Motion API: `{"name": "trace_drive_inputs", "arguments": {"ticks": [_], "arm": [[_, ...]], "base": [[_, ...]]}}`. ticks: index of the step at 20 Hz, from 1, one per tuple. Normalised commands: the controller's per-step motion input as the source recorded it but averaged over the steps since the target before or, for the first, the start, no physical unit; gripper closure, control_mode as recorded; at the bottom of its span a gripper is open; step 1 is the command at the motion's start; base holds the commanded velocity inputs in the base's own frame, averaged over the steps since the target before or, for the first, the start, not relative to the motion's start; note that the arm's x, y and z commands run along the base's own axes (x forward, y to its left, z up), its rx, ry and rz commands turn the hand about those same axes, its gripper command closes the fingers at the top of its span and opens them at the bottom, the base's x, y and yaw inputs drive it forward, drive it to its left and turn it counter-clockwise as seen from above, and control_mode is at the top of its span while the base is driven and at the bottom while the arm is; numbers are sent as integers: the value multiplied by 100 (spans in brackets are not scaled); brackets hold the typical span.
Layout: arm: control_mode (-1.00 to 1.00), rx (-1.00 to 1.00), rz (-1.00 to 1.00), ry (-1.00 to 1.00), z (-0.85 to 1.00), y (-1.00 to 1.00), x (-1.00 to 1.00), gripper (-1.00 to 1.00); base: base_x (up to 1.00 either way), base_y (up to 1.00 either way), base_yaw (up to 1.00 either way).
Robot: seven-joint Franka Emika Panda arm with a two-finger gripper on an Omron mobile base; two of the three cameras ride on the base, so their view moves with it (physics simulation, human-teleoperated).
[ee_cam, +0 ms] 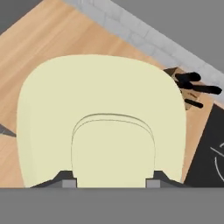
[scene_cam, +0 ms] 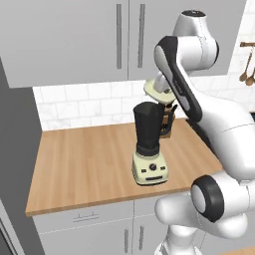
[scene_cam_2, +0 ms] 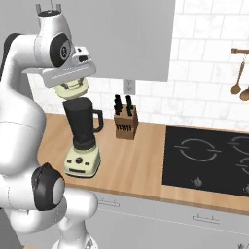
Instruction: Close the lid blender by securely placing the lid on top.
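Note:
My gripper is shut on the raised centre knob of the pale cream-yellow lid, one finger on each side. The lid hangs directly over the dark jar of the blender, close to the rim but not yet touching it. In the left base view the lid sits a little tilted above the blender, with my arm hiding the gripper. The hand view looks down on the lid, with the gripper clamping the knob and the jar hidden beneath.
A knife block with black handles stands just right of the blender, also as the knife block in the hand view. A black cooktop lies further right. Wall cabinets hang close overhead. The wooden counter extends left of the blender.

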Motion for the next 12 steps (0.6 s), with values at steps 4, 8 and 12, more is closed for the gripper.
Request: {"name": "trace_drive_inputs", "arguments": {"ticks": [4,8,12], "arm": [[-100,-13,32,0,-36,29,0,100],[-100,-14,29,1,-20,13,25,100],[-100,-9,15,9,0,4,46,100]], "base": [[0,0,0],[0,0,0],[0,0,0]]}}
